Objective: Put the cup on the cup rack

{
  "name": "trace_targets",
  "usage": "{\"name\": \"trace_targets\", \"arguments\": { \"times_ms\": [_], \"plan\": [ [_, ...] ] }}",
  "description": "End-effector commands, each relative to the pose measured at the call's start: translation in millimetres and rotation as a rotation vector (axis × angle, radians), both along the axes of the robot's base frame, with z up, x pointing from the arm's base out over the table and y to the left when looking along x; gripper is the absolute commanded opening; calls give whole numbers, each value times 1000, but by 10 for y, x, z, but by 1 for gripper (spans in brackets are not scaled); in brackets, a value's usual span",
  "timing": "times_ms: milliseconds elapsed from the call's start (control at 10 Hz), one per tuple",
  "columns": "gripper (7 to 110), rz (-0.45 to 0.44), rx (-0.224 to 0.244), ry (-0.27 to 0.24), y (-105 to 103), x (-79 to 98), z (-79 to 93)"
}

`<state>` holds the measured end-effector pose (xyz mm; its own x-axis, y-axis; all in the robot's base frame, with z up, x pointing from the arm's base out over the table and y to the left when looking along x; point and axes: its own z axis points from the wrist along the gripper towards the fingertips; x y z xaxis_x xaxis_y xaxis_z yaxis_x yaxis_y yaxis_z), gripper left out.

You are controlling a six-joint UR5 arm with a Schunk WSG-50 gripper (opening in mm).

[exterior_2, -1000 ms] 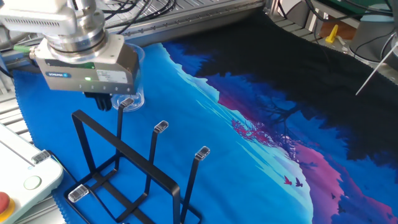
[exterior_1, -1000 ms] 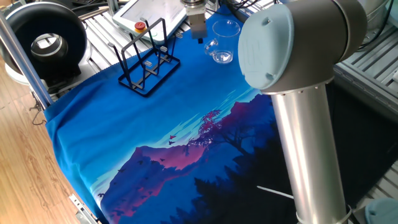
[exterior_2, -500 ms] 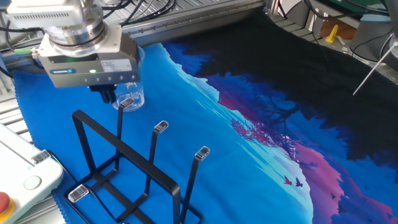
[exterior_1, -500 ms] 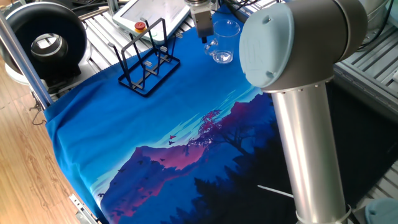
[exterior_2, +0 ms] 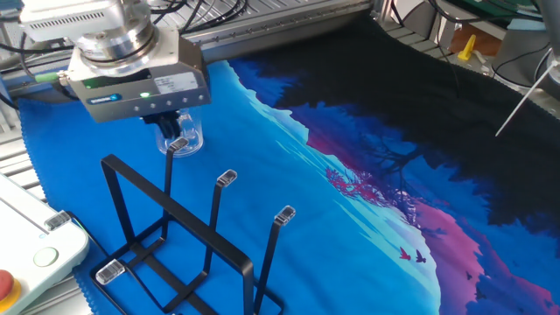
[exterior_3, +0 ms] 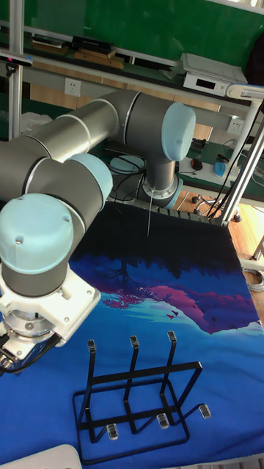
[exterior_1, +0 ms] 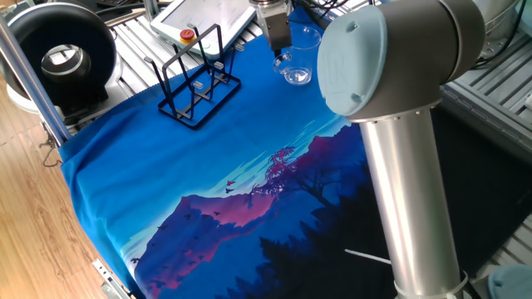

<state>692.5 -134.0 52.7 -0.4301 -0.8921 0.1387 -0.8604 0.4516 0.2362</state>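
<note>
The cup is a small clear mug standing upright on the blue cloth at the far end of the table, also seen as the cup. My gripper hangs right beside it, at its handle. In the other fixed view the gripper looks open, with its dark fingers down at the top of the cup and nothing held. The cup rack is black wire with upright prongs and stands apart from the cup; the cup rack and cup rack hold nothing. The tall fixed view hides the cup.
A white pendant with a red button lies behind the rack. A black round device sits at the far left. The arm's grey column stands over the right side. The cloth hangs over the table's left edge.
The gripper has shifted a little sideways beside the cup and now sits at the cup's handle. Cup and rack have not moved.
</note>
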Motion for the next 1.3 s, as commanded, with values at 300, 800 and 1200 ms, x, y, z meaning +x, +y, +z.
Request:
{"name": "trace_targets", "arguments": {
  "times_ms": [300, 800, 1200],
  "plan": [
    [7, 26, 43, 67, 152, -225, 41],
    [7, -35, -39, 222, 179, -649, 62],
    [7, -14, -47, 176, 213, -485, 5]
  ]
}}
